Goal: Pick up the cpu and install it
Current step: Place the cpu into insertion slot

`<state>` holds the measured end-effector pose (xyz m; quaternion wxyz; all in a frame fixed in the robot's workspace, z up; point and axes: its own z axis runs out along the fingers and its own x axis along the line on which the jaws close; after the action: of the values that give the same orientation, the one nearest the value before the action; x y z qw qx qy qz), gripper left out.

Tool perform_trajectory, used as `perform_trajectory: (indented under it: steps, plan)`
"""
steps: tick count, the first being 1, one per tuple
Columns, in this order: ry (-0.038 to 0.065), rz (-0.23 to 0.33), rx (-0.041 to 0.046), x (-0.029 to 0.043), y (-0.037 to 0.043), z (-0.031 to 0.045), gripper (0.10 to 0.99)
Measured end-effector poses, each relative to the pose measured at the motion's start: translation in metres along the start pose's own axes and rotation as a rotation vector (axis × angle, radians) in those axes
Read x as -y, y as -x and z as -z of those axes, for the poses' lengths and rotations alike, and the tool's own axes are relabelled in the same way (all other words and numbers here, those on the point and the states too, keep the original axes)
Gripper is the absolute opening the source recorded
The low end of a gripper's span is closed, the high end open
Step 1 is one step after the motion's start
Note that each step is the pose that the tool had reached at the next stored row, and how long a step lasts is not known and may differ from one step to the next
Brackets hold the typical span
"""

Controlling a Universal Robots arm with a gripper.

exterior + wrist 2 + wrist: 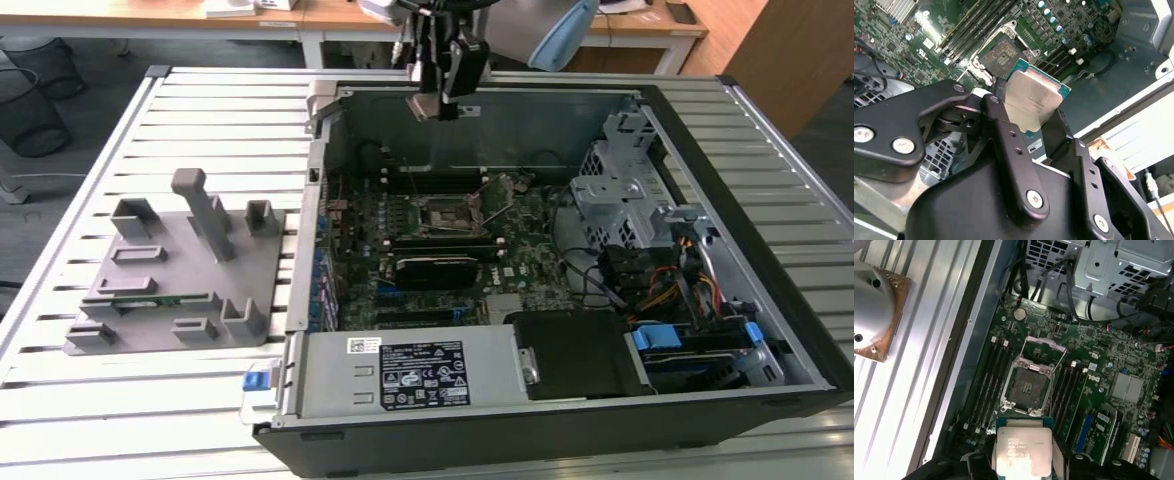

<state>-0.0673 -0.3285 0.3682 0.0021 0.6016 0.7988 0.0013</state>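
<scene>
My tool (pixel 1028 119) grips the cpu (pixel 1035 95) by its edges, metal lid up, so its underside faces the open socket (pixel 1029 386) below.

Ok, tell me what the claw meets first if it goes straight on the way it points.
Most likely the open socket on the motherboard: the claw, shut on the cpu, points down toward it, though depth is unclear.
</scene>
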Motion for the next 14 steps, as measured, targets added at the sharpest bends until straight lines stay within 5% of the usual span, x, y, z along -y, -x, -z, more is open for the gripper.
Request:
perform_trajectory:
  steps: [14]
  plan:
    - [-0.001, -0.206, 0.0031, -0.0001, -0.0003, -0.0021, 0.533]
